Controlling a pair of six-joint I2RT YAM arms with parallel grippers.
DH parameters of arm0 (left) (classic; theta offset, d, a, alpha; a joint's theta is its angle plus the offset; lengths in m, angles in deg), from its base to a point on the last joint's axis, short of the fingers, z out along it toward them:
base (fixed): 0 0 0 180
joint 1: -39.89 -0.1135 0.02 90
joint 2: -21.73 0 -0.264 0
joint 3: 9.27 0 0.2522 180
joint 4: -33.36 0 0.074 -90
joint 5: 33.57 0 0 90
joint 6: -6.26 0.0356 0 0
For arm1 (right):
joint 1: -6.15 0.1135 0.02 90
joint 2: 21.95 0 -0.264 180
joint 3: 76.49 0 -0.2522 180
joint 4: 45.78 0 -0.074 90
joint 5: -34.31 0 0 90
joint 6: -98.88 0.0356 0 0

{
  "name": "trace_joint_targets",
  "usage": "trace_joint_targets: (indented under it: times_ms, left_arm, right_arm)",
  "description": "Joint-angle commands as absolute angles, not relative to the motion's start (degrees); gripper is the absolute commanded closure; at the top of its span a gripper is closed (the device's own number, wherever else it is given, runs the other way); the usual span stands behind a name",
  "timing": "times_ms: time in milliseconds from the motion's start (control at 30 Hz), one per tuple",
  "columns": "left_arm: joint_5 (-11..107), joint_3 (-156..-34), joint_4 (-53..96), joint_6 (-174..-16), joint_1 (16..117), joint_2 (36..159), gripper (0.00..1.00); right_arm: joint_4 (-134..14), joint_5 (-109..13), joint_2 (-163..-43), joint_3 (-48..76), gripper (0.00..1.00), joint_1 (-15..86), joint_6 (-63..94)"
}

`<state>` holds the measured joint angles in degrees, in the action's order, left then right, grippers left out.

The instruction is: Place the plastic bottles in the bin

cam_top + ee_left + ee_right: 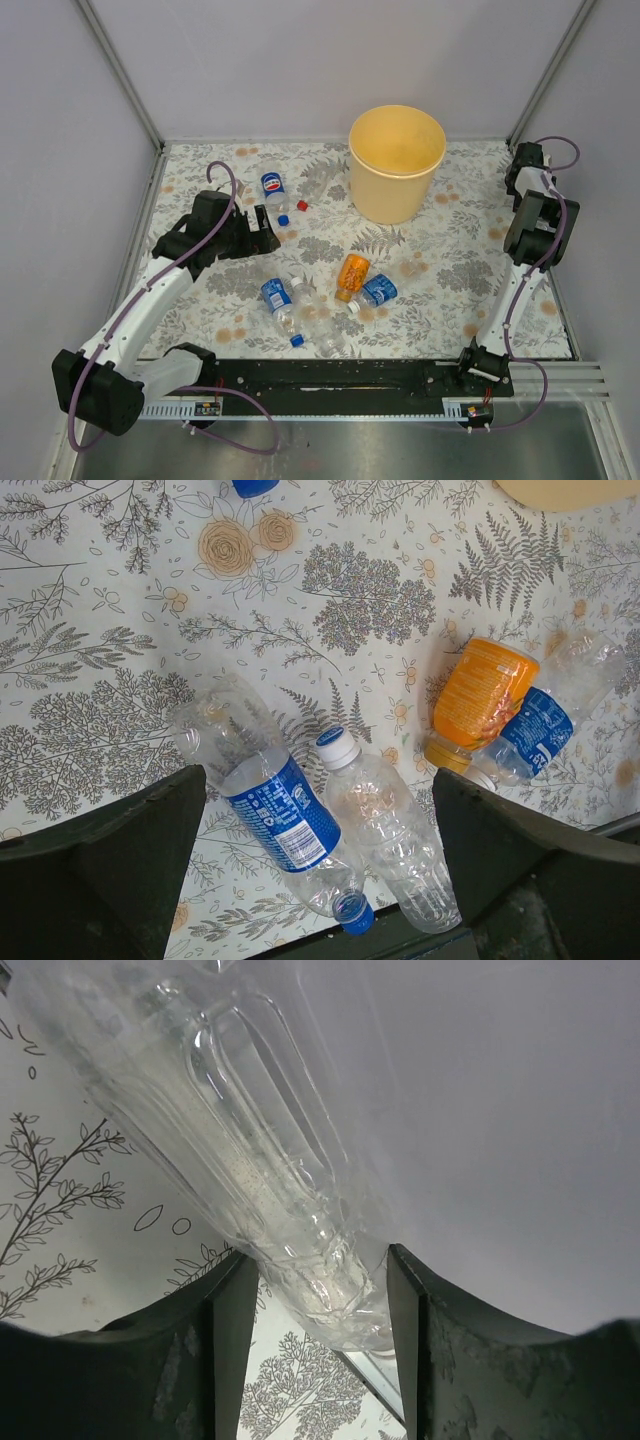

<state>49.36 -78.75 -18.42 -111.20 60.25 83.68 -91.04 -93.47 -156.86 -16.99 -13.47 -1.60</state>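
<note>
Plastic bottles (285, 815) crumpled, clear, left gripper (315, 780) wide, right gripper (320, 1260) clasping ribbed bottle (250, 1140), tapered round bin (395, 190)

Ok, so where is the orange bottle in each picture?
Top external: the orange bottle lies mid-table, nearer the arms than the bin.
Left wrist: the orange bottle is at the right, with its cap toward the bottom edge.
Right wrist: not in it; only a clear bottle in the right gripper.
Shared landmark: the blue-label bottle touching it, seen again in the left wrist view.
</note>
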Motion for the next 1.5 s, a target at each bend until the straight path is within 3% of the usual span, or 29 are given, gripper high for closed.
trace_joint_targets:
  times_ms: [0, 200, 533, 867, 1033, 1267, 1467]
  left_arm:
    - [48.35, -78.75, -17.05, -111.34, 60.54, 83.43, 0.01]
    - [48.00, -79.01, -17.05, -111.60, 60.89, 82.81, 0.01]
    - [47.81, -79.02, -16.62, -112.57, 61.60, 80.53, 0.01]
    - [50.72, -77.08, -15.39, -116.96, 61.77, 80.09, 0.01]
    - [52.91, -75.86, -14.95, -117.84, 61.77, 79.21, 0.01]
    - [54.76, -73.48, -13.98, -118.72, 61.86, 77.19, 0.01]
    - [55.55, -73.21, -14.68, -118.28, 61.86, 75.95, 0.01]
  right_arm:
    - [-88.72, -92.17, -153.18, -13.10, 0.48, -13.54, 0.79]
    - [-82.75, -93.31, -143.52, -4.31, 0.57, -13.54, 1.40]
    - [-75.63, -87.43, -124.97, 7.03, 0.58, -12.93, 5.70]
    - [-72.56, -66.87, -105.20, 12.57, 0.60, -10.03, 21.08]
    - [-69.91, -64.57, -97.11, 13.72, 0.60, -2.83, 23.03]
    - [-63.33, -57.63, -93.31, 12.23, 0.60, 5.88, 30.05]
    - [-57.26, -56.93, -97.34, 6.79, 0.62, 13.79, 32.43]
